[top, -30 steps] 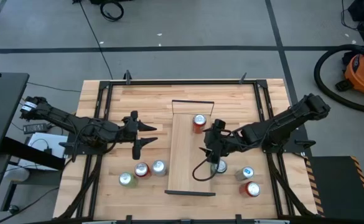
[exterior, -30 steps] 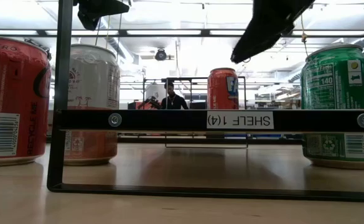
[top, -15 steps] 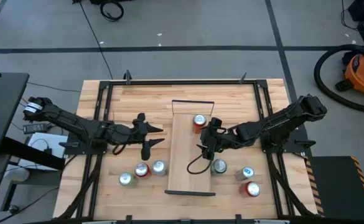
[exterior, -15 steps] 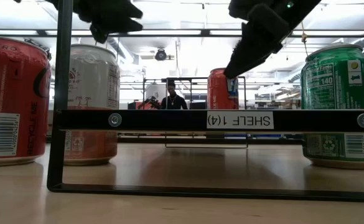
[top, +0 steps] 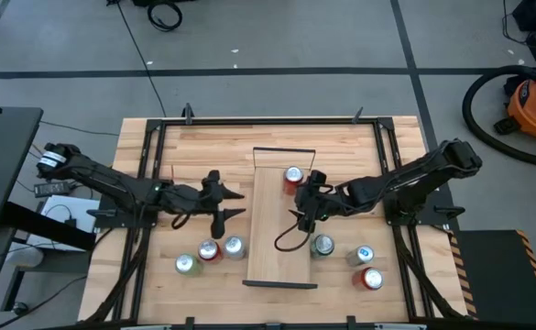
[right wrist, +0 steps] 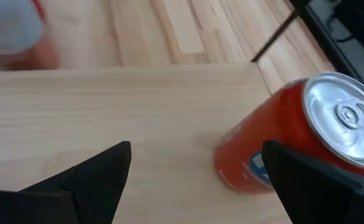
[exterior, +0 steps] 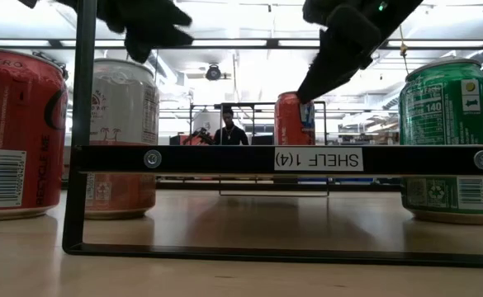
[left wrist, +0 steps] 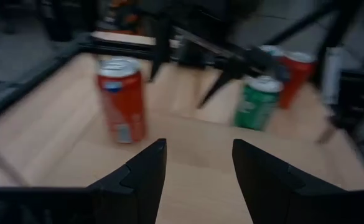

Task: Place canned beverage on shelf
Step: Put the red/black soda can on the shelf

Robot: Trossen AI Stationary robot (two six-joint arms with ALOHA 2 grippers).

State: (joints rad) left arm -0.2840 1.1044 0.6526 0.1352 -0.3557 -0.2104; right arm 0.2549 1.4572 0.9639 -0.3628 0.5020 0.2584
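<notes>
The shelf (top: 269, 229) is a light-wood plank with black end rails, lying mid-table. One red can (top: 292, 177) stands upright on its far end. My right gripper (top: 300, 203) hovers open over the shelf just near of this can. In the right wrist view the can (right wrist: 294, 143) shows ahead, nearer one finger and untouched. My left gripper (top: 240, 203) hangs open above the table off the shelf's left side, pointing toward the same red can (left wrist: 122, 99). Nothing is between its fingers (left wrist: 197, 146).
A green can (top: 187, 265), a red can (top: 209, 250) and a silver can (top: 234, 246) stand left of the shelf. A green can (top: 322, 245) stands at its right edge, with a blue-and-silver can (top: 364, 256) and a red can (top: 370, 278) beyond. The shelf's near rail (exterior: 241, 158) crosses the low view.
My left gripper has moved toward the shelf and sunk a little, still open. My right gripper has shifted slightly toward the red can on the shelf, still open. No can has moved.
</notes>
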